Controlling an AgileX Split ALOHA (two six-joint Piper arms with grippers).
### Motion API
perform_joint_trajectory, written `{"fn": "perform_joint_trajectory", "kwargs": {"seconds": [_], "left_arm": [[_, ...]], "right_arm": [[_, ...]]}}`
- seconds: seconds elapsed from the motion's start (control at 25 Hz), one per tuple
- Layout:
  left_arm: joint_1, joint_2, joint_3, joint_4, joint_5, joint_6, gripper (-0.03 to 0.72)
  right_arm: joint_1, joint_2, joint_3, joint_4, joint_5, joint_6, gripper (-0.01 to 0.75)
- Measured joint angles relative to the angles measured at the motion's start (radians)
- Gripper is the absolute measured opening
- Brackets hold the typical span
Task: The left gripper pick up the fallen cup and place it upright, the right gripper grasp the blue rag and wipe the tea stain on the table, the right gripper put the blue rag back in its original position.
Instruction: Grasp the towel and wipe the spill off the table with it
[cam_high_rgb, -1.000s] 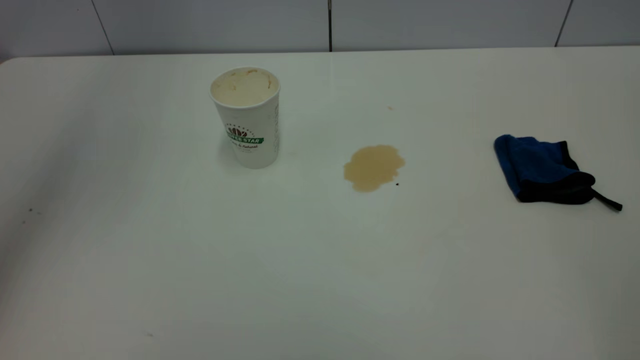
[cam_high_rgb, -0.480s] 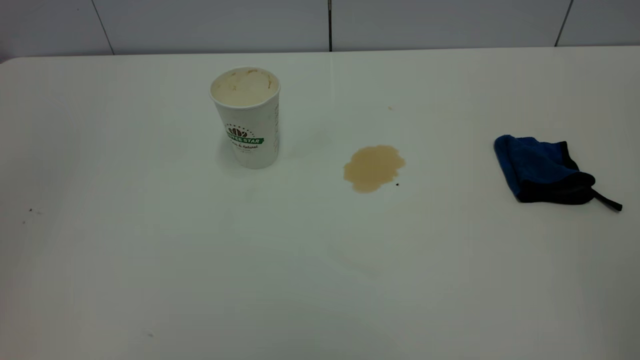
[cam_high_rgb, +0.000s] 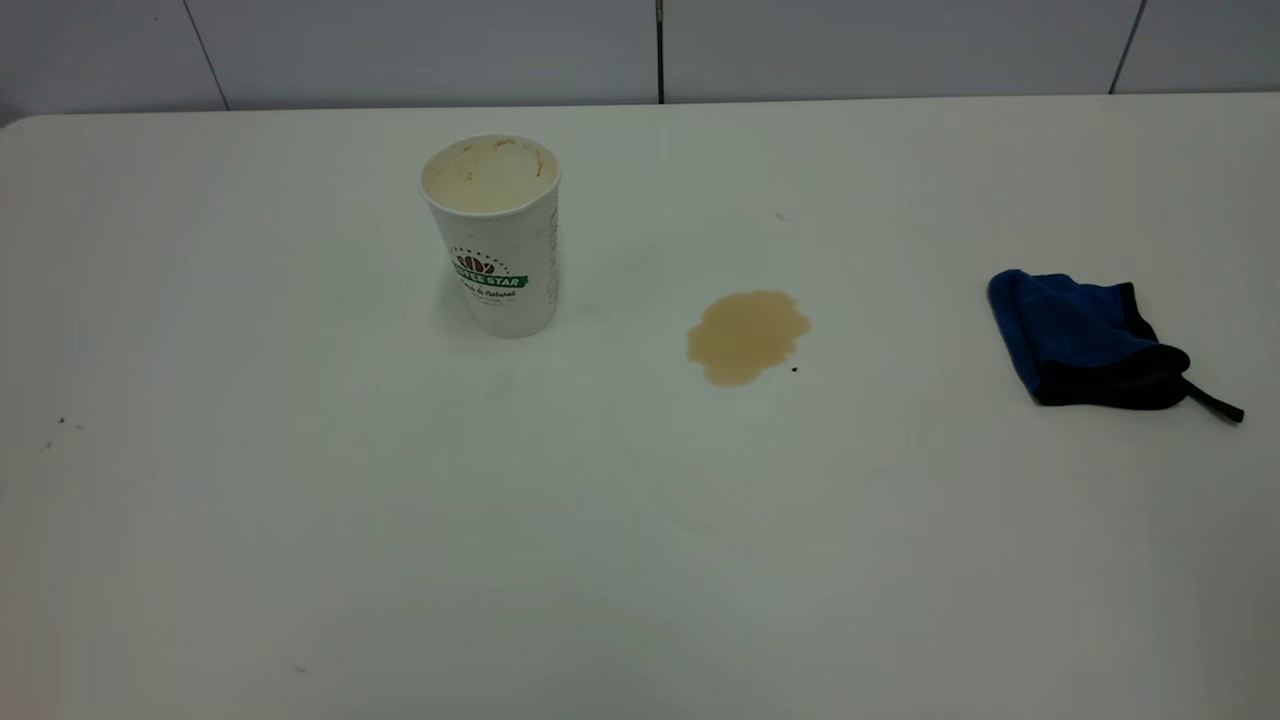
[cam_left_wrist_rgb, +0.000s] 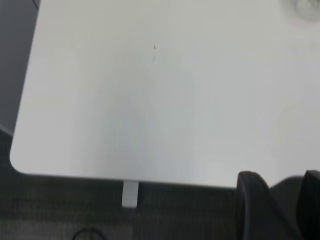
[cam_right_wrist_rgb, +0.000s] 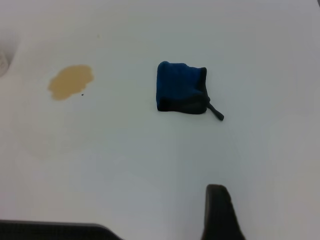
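One cup (cam_high_rgb: 490, 235), one tea stain (cam_high_rgb: 746, 336) (light brown), one blue rag (cam_high_rgb: 1087, 340).

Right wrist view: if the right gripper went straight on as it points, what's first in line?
Likely the bare white table; the folded blue rag lies farther ahead, slightly off to one side. Depth is unclear.
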Motion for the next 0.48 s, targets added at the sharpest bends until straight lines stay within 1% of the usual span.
{"fn": "perform_joint_trajectory", "kwargs": {"seconds": [0.16, 0.36, 0.48], "left_arm": [[0.012, -0.105, 0.065, -0.008, 0.003, 0.022, 0.239], [0.012, -0.205, 0.082, -0.012, 0.011, 0.029, 0.239], [0.012, -0.217, 0.083, -0.012, 0.016, 0.035, 0.239]], "right_arm": [[0.0, 0.0, 0.0, 0.0, 0.0, 0.0, 0.526], [0.0, 0.0, 0.0, 0.0, 0.0, 0.0, 0.526], [0.0, 0.0, 0.0, 0.0, 0.0, 0.0, 0.526]]}}
